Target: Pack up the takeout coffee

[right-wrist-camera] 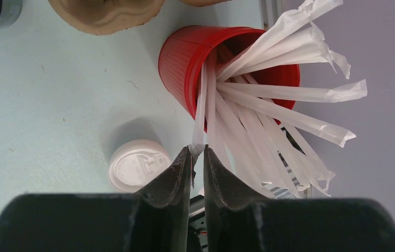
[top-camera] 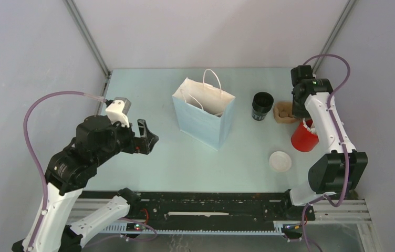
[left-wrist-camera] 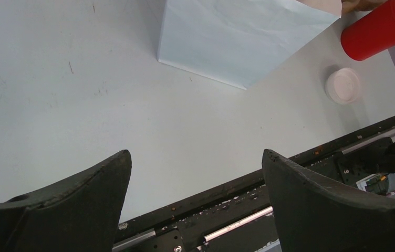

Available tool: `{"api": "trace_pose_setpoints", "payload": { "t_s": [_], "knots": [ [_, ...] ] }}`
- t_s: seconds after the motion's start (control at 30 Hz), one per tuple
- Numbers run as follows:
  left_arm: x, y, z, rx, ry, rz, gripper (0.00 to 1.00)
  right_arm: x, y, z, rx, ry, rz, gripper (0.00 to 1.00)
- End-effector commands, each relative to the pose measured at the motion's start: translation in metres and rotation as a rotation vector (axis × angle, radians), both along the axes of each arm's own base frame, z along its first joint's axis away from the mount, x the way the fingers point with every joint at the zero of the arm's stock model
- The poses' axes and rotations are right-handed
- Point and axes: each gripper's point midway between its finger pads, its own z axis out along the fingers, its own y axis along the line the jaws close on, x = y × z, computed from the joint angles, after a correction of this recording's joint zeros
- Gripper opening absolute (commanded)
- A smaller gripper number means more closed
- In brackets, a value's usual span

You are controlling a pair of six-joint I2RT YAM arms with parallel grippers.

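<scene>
At the near right of the pale worktop [top-camera: 185, 168] a white coffee lid [right-wrist-camera: 135, 165] lies flat on its own, well apart from the cup it would fit. Just beyond it stands the red cup [right-wrist-camera: 185, 58], stuffed with paper-wrapped straws that fan out over its rim. The right hand [right-wrist-camera: 197, 152] hangs over that cup, its two fingers pressed almost together and pinching the loose paper end of one wrapped straw [right-wrist-camera: 200, 110] – the rest of that straw is down inside the cup among the others. Across the worktop on the left, the left hand [top-camera: 148, 136] hovers above bare surface with its fingers spread wide and nothing between them; it points toward the pale blue paper bag [top-camera: 204, 118] but stays clear of it. The bag stands upright and open near the middle, its cord handles up. To the right of the bag – a little further back than the red cup – the black takeout coffee cup [top-camera: 262, 105] stands upright with no lid on, and a brown moulded-pulp tray [top-camera: 284, 112] sits just beside it, partly hidden under the right arm.
</scene>
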Motion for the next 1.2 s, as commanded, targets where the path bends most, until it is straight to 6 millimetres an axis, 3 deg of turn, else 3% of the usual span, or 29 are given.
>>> {"api": "trace_pose_setpoints", "payload": {
  "t_s": [0.0, 0.07, 0.23, 0.4, 0.57, 0.8, 0.97, 1.17],
  "knots": [
    [0.002, -0.002, -0.005, 0.017, 0.005, -0.017, 0.98, -0.006, -0.006, 0.017, -0.024, -0.051, -0.013, 0.22],
    [0.002, -0.001, -0.006, 0.020, 0.006, -0.016, 0.99, -0.004, -0.008, 0.017, -0.027, -0.065, -0.017, 0.19],
    [0.003, -0.001, -0.004, 0.022, -0.002, -0.019, 0.98, 0.004, -0.012, 0.018, -0.037, -0.074, -0.013, 0.00],
    [0.004, 0.000, -0.005, 0.027, -0.002, -0.011, 0.99, -0.005, -0.013, 0.036, -0.044, -0.088, -0.006, 0.00],
    [0.007, -0.002, -0.005, 0.028, -0.004, -0.015, 0.99, -0.014, -0.030, 0.060, -0.002, -0.182, -0.052, 0.00],
    [0.005, -0.002, -0.006, 0.031, -0.004, -0.017, 0.99, -0.017, -0.037, 0.057, 0.115, -0.237, -0.052, 0.00],
    [0.005, 0.000, -0.006, 0.035, -0.010, -0.015, 0.99, -0.011, -0.039, 0.059, 0.110, -0.224, -0.024, 0.07],
    [0.003, 0.002, -0.009, 0.039, -0.008, -0.010, 0.99, -0.007, -0.042, 0.064, 0.112, -0.241, -0.030, 0.06]
  ]
}}
